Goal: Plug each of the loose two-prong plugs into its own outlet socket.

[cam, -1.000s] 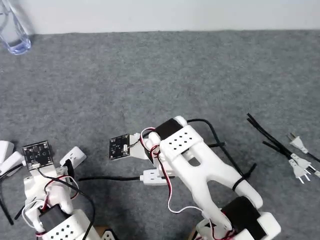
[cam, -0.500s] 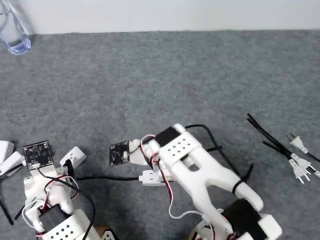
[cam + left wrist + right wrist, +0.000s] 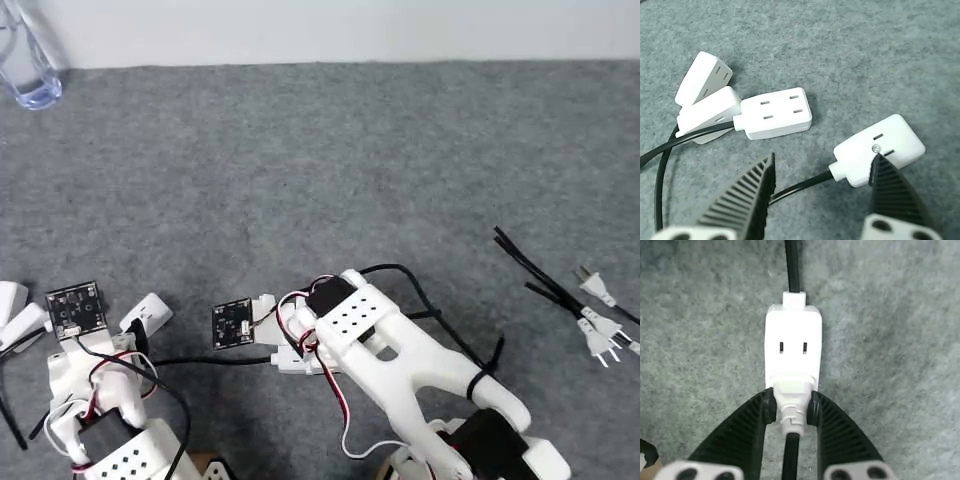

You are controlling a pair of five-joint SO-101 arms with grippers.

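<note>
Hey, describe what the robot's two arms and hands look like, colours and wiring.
The left arm and right arm are white plastic shells with dotted hole patterns, black motors and red, white and black wires. Each carries a black circuit board. The left hand and right hand have black, tapering fingers.

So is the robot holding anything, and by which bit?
The right gripper pinches a white plug by the sides of its body, at the end of an outlet socket. The left gripper is open, holding nothing.
</note>
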